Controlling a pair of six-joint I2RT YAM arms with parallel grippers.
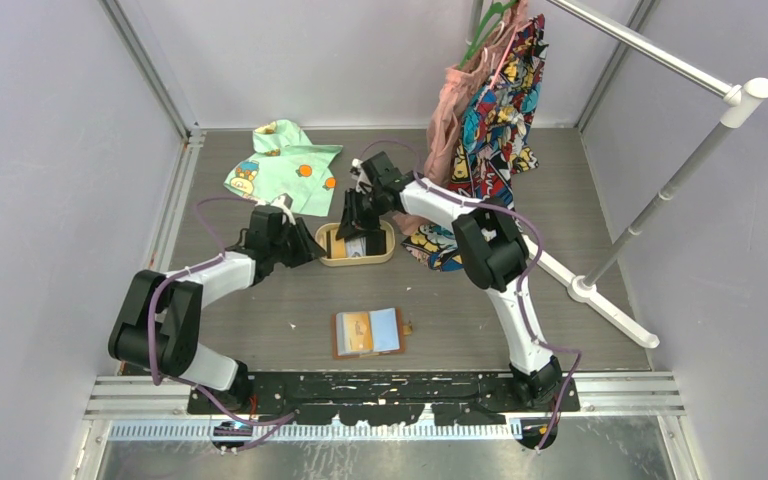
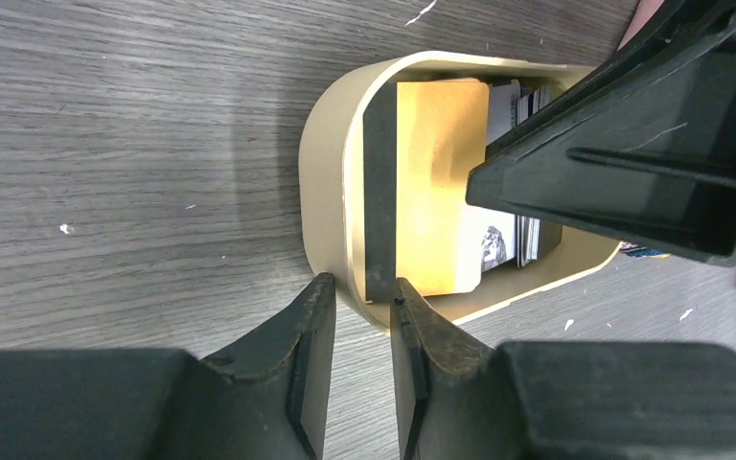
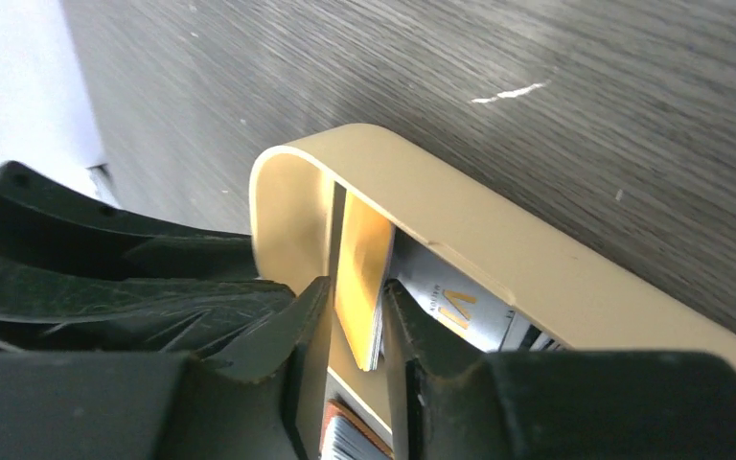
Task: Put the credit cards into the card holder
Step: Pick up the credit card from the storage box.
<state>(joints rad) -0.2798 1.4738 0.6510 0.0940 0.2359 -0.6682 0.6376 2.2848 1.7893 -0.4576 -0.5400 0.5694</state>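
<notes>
Two black two-finger grippers meet at a tan oval plastic tray with a raised rim [image 1: 355, 263], which sits near the middle of the grey wood-grain table [image 1: 260, 320]. The left gripper [image 2: 359, 292] is low at the tray's left end, its narrowly parted jaws straddling the rounded end wall. I cannot tell whether they press on the wall or only flank it.

The right gripper [image 3: 356, 307] reaches down into the tray from the far side. Between its fingers, an orange rectangular plastic card [image 3: 359, 273] is tipped up on its edge and leans against the other cards. The fingers stand close on either side of it, but I cannot tell whether they actually clamp it. Beside it, on edge in the tray, stands a white card with an orange mark [image 3: 450, 307], with more card edges stacked under the gripper.

Nearer the arm bases, well apart from the tray, the small brown leather card holder [image 1: 337, 340] lies open, with a second orange card [image 1: 357, 331] and a light blue card [image 1: 387, 329] side by side on it.

Farther back lies a crumpled green child's shirt [image 1: 280, 165]. To the right, colourful patterned clothes [image 1: 495, 110] hang from a white metal rack [image 1: 660, 60]
</notes>
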